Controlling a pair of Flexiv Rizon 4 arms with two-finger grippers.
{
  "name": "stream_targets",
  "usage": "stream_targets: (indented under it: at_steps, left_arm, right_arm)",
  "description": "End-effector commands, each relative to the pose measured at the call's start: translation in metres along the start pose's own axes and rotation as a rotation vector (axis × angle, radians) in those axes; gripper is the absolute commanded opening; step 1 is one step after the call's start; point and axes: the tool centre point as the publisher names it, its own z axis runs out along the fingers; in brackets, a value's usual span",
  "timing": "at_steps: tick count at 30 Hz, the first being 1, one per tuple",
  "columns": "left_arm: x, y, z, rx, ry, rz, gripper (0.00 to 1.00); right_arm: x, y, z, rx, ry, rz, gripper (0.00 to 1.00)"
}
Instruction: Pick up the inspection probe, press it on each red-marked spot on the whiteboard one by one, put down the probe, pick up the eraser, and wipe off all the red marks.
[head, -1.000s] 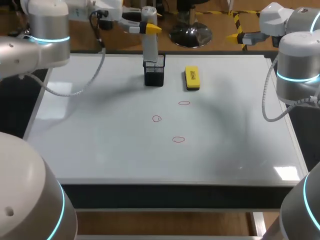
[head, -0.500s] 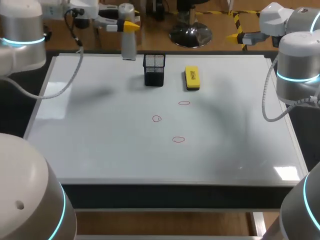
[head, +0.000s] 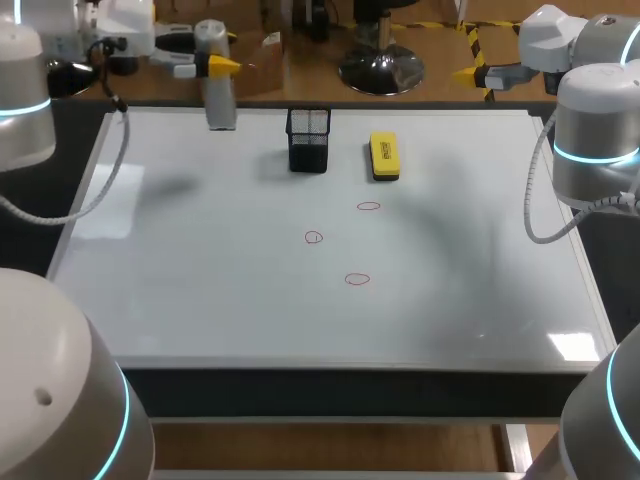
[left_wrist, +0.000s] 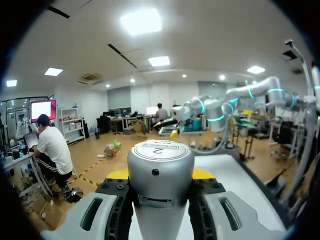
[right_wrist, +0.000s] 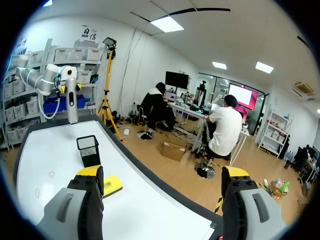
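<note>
Three red marks (head: 314, 237) await pressing and wiping; left gripper (head: 213, 66) clasps the probe (head: 219, 102), seemingly aloft; right gripper (right_wrist: 162, 174) gapes empty.

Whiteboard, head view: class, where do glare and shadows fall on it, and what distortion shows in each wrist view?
Head view: light glares off the whiteboard at its near right corner; soft shadows lie left of the pen holder and right of the red marks. Left wrist view: fisheye swells the probe close up. Right wrist view: the whiteboard's edge curves.
</note>
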Motion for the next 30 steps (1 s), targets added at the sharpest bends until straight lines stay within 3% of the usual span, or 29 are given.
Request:
stream_targets:
  at_steps: [1,13,30]
  left_arm:
    - [0.007,0.008,-0.014,0.007,-0.001,0.005,0.00]
    - [0.002,0.028,-0.032,-0.005,-0.005,0.000,0.00]
    - [-0.002,0.030,-0.038,0.001,0.008,-0.009,0.00]
  right_arm:
    - [-0.001,0.000,0.000,0.001,0.001,0.000,1.00]
    - [-0.001,0.000,0.000,0.001,0.001,0.000,1.00]
    - [-0.001,0.000,0.000,0.001,0.001,0.000,1.00]
